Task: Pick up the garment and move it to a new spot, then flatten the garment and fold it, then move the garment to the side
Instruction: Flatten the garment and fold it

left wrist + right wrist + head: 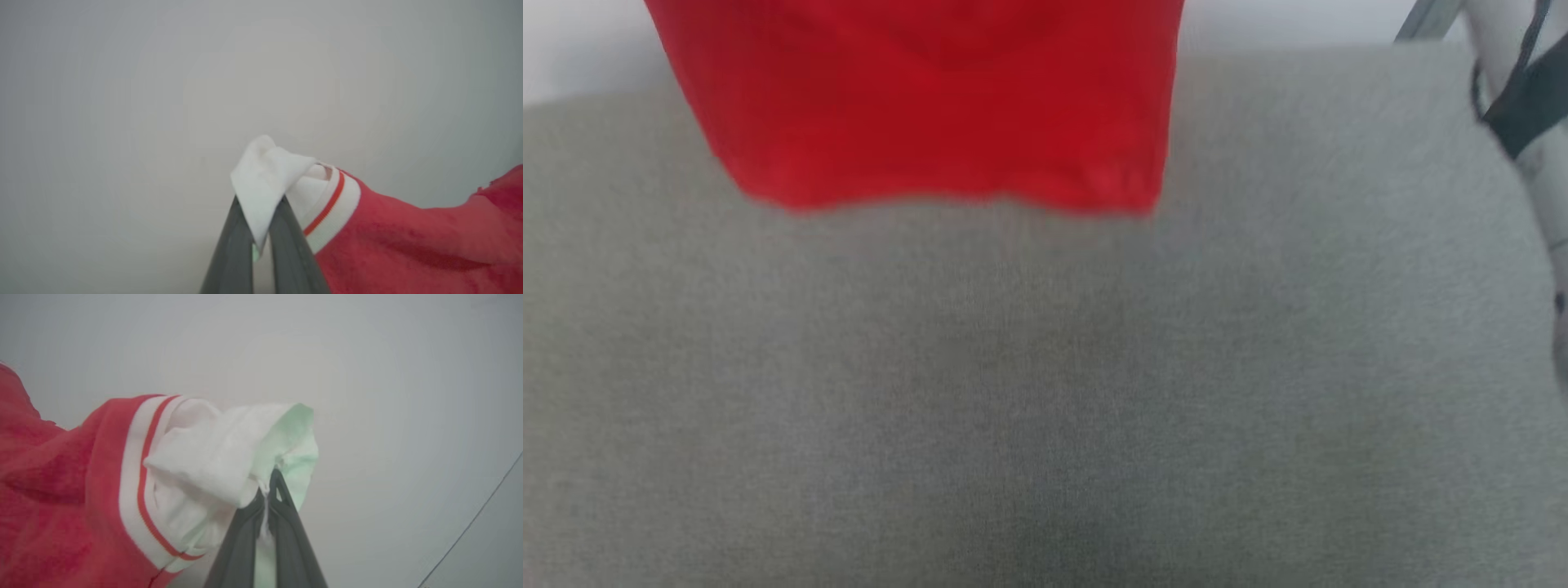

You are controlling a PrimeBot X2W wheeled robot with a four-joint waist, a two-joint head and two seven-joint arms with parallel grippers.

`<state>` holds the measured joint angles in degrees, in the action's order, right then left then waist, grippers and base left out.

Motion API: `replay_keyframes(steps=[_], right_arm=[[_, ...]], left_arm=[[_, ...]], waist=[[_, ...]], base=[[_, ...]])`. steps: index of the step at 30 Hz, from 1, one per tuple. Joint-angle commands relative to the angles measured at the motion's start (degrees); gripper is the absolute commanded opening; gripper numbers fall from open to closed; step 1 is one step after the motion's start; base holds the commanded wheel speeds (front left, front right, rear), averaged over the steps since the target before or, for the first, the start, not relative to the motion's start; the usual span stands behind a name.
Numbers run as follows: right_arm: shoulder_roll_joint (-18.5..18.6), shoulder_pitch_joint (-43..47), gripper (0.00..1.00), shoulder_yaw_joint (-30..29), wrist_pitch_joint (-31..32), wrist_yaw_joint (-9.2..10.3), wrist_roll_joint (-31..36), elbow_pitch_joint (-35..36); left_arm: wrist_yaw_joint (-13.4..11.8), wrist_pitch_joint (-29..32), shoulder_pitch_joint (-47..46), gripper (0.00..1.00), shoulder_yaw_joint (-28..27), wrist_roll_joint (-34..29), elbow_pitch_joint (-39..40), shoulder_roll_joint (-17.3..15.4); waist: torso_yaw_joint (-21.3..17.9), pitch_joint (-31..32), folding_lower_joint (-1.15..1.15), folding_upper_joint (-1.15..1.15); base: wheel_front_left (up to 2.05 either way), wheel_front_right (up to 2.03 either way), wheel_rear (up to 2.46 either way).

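As the garment (pixel 931 106) hangs over the grey surface (pixel 1045 392), the left gripper (pixel 259 206) pinches white sleeve cloth. The right gripper (pixel 268 488) does too, clamped tight.

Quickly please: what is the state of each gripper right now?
Left gripper: closed, holding white sleeve cloth of the garment.
Right gripper: closed, holding white sleeve cloth of the garment too.
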<state>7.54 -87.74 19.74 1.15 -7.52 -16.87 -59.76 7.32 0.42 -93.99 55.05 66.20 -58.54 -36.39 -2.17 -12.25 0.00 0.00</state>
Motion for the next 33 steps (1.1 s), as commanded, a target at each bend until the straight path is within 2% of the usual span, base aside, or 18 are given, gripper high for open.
replay_keyframes(steps=[1, 4, 5, 6, 8, 14, 20, 24, 26, 33], right_arm=[[-0.4, -2.0, 0.0, -0.9, -3.2, 0.07, 2.6, -1.1], [0.0, -6.5, 0.0, -3.9, -9.8, 0.07, 8.4, -2.7], [0.0, -6.5, 0.0, -3.9, -9.8, 0.07, 8.4, -2.7], [0.0, -8.4, 0.0, -6.6, -13.0, 0.07, 12.6, -3.6], [-0.2, -9.9, 0.0, -9.3, -14.6, 0.07, 17.3, -3.4], [-2.6, -7.8, 0.0, -15.9, -14.5, 0.07, 29.6, -3.6], [-4.2, -1.7, 0.0, -17.8, -12.7, 0.07, 33.9, -7.2], [-4.5, 2.4, 0.0, -17.1, -11.5, 0.07, 32.7, -10.8], [-4.6, 4.3, 0.0, -15.3, -11.5, 0.07, 30.1, -12.3], [-4.6, 13.1, 0.0, -3.4, -9.6, 0.07, 16.8, -13.7]], left_arm=[[0.2, -2.7, -2.2, 0.0, 0.1, -2.0, 0.4, -0.5], [0.2, -7.5, -5.4, 0.0, -0.3, -2.5, 1.3, -0.7], [0.2, -7.5, -5.4, 0.0, -0.3, -2.5, 1.3, -0.7], [0.2, -10.8, -7.1, 0.0, -0.3, -3.0, 1.7, -1.0], [0.1, -13.6, -8.7, 0.0, 0.4, -4.9, 3.3, -1.2], [0.1, -15.6, -5.6, 0.0, -1.3, -6.9, 6.6, -2.3], [0.1, -15.7, 4.4, 0.0, -2.5, -7.3, 5.4, -1.1], [0.1, -15.2, 10.7, 0.0, -0.3, -5.1, 3.0, 0.0], [0.1, -12.8, 13.5, 0.0, 0.9, -2.4, 3.3, 0.7], [0.1, -2.6, 22.9, 0.0, 6.1, 4.5, 8.1, -0.8]], waist=[[0.4, -5.2, 0.0, 0.0], [0.7, -8.6, 0.0, 0.0], [0.7, -8.6, 0.0, 0.0], [1.0, -10.5, 0.0, 0.0], [1.3, -12.2, 0.0, 0.0], [2.5, -15.6, 0.0, 0.0], [3.8, -15.9, 0.0, 0.0], [4.4, -14.5, 0.0, 0.0], [5.0, -13.4, 0.0, 0.0], [6.3, -8.7, 0.0, 0.0]], base=[[0.0, 0.0, 0.0], [0.0, 0.0, 0.0], [0.0, 0.0, 0.0], [0.0, 0.0, 0.0], [0.0, 0.0, 0.0], [0.0, 0.0, 0.0], [0.0, 0.0, 0.0], [0.0, 0.0, 0.0], [0.0, 0.0, 0.0], [0.0, 0.0, 0.0]])
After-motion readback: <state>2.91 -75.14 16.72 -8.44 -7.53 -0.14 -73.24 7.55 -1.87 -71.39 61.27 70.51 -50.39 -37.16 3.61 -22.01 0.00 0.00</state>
